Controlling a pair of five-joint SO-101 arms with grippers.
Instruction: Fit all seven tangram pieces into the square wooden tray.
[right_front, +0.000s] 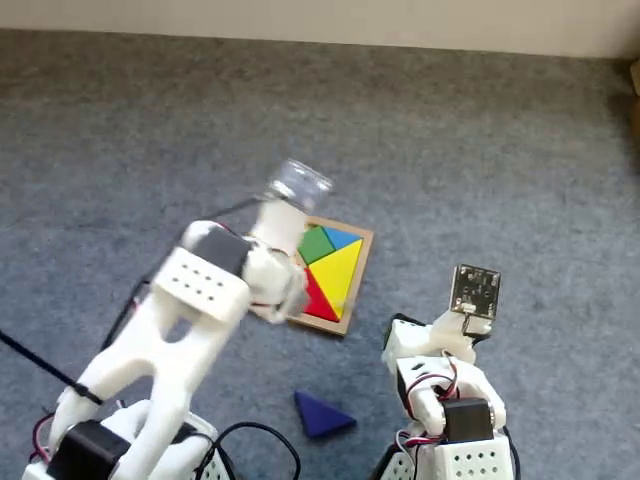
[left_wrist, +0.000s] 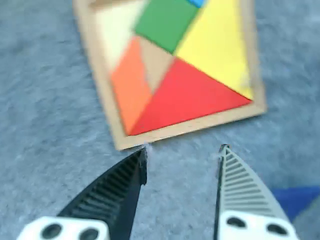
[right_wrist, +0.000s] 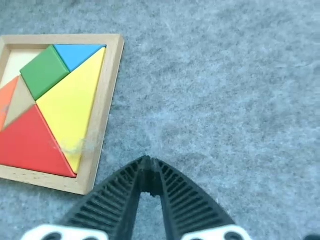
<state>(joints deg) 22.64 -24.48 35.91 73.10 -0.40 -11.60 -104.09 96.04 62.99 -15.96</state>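
The square wooden tray (right_front: 366, 262) lies mid-carpet. It holds a green square (right_wrist: 44, 71), a light blue triangle (right_wrist: 77, 51), a yellow triangle (right_wrist: 75, 102), a red triangle (right_wrist: 27, 142), an orange piece (left_wrist: 129, 82) and a pale piece (left_wrist: 114, 30). A small triangular gap (left_wrist: 156, 62) shows bare wood. A dark blue triangle (right_front: 322, 413) lies loose on the carpet, nearer the arms' bases. My left gripper (left_wrist: 183, 151) hangs open just off the tray's near rim (left_wrist: 192, 124), holding nothing. My right gripper (right_wrist: 148, 162) is shut and empty, over carpet beside the tray (right_wrist: 103, 100).
Grey carpet surrounds the tray on all sides. The left arm (right_front: 200, 300) leans over the tray's left part and hides it in the high view. The right arm (right_front: 440, 385) stays low at the front right. Cables trail near the bases.
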